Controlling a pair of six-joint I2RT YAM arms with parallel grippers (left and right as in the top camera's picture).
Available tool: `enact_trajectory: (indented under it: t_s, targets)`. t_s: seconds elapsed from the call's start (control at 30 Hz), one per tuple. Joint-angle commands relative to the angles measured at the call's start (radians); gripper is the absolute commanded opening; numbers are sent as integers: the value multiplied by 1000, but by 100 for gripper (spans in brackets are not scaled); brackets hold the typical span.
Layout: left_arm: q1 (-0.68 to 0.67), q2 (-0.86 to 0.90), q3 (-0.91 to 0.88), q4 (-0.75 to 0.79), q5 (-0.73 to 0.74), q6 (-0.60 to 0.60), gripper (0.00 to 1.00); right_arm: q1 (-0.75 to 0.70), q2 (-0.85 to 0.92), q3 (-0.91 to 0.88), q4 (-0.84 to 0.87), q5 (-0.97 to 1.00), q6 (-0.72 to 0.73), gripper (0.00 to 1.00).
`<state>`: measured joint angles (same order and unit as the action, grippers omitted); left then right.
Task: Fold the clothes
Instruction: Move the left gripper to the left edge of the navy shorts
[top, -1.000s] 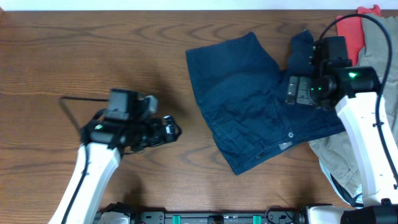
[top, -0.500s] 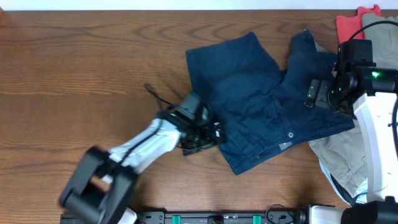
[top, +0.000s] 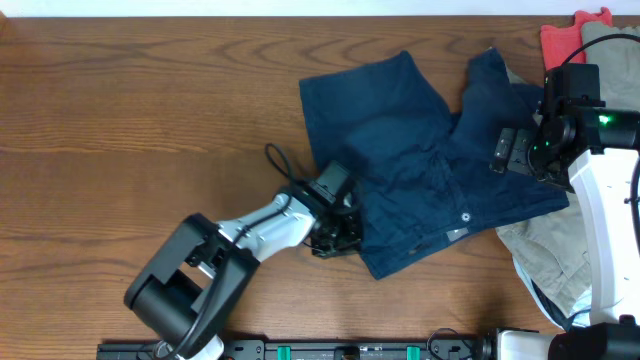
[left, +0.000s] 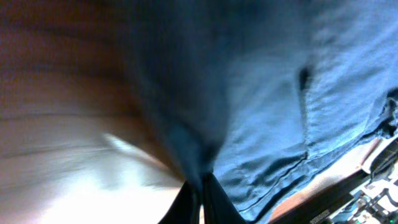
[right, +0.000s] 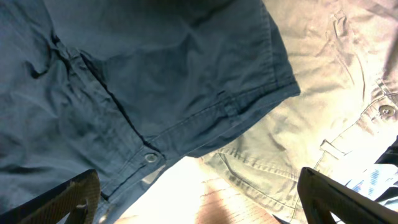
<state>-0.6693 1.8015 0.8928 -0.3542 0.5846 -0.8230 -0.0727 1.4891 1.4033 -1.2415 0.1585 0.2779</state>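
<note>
1. I see the dark navy blue denim-like shorts (top: 420, 170) lying spread but rumpled on the brown wooden bench (top: 150, 120), right of centre. The two legs point to the far edge and the waistband runs along the near side.
2. The small metal waist button (right: 150, 157) sits face up on the waistband, clear in my right wrist view.
3. My left pincer (top: 343, 232) is down low at the near-left corner of the shorts, at the waistband end, with its arm stretched across the bare wood.
4. The left wrist view is blurred. Even so, the dark fingers (left: 186, 208) look pressed together with a ridge of blue cloth gathered into them, so I read this pincer as clenched on the edge of the shorts.
5. My right pincer (right: 199, 208) hangs over the right part of the shorts, near the button. It is released: its fingers stand wide apart at the two lower corners of its wrist view. I cannot tell whether they touch the cloth.
6. A khaki-beige garment (top: 545, 250) lies at the right edge of the bench, with the right side of the shorts overlapping it.
7. A red-orange cloth (top: 562, 45) sits in the far right corner, just beside more khaki fabric.
</note>
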Motion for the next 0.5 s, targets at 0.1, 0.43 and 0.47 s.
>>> enact_trajectory:
  t_s: [0.1,0.43,0.47]
  targets:
    - [296,-59,58,-303,-216,274,6,-18,-17,3,0,21,-3,99]
    - [866,-126,452,-593,19,379,7,-18,-17,3,0,20,-6,99]
    - [872,-126,452,-614,63,380,12,-18,-17,3,0,19,-6,99]
